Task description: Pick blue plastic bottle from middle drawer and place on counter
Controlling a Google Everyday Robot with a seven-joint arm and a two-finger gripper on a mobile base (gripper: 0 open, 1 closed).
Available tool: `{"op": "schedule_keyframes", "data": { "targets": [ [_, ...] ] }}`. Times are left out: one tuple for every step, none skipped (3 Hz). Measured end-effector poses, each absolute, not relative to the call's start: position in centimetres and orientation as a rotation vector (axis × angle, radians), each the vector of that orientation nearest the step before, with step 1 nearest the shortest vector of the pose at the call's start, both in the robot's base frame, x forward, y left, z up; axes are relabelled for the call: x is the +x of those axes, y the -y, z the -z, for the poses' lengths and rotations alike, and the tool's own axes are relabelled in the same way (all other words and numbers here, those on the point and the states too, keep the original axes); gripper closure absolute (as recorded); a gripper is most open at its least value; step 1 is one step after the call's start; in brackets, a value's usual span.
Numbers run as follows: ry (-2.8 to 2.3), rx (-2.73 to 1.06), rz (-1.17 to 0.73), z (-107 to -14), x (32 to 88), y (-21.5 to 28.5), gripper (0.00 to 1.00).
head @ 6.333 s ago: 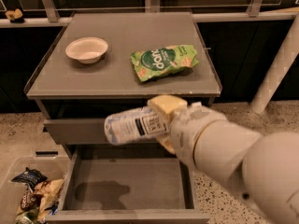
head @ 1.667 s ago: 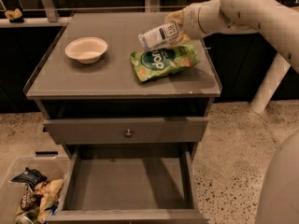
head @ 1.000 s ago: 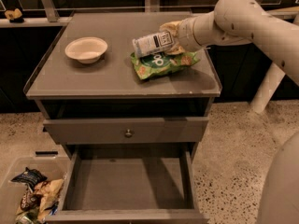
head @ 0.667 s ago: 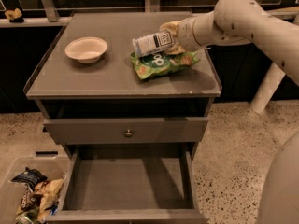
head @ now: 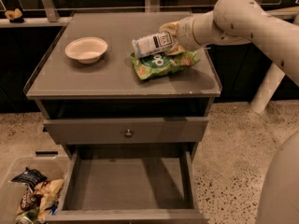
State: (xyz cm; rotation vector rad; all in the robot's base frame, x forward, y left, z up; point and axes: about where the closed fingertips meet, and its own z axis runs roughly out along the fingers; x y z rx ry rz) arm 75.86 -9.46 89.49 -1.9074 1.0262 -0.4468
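Note:
The blue plastic bottle (head: 152, 44) lies on its side between my opening fingers, on the upper edge of the green snack bag (head: 163, 63). The gripper is opening around the bottle's right end, and my arm reaches in from the upper right. The middle drawer (head: 128, 183) stands pulled open below, and its grey floor is bare.
A white bowl (head: 86, 49) sits on the counter's left part. The grey drawer front with its round knob (head: 127, 133) is shut above the open drawer. A bin with snack bags (head: 30, 197) stands at the lower left on the floor.
My gripper has carried the bottle up out of the drawer area to the counter, then lowered it leftward toward the green snack bag. It has barely moved in the last second.

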Motion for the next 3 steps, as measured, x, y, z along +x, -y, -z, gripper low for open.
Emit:
{"op": "schedule_keyframes", "data": {
  "targets": [
    [-1.026,-1.907,0.447,-89.49,75.86,9.46,0.13],
    [-1.026,-1.907,0.446,-89.49,75.86,9.44,0.00],
    [-1.026,-1.908,0.446,-89.48,75.86,9.44,0.00]
  ]
}}
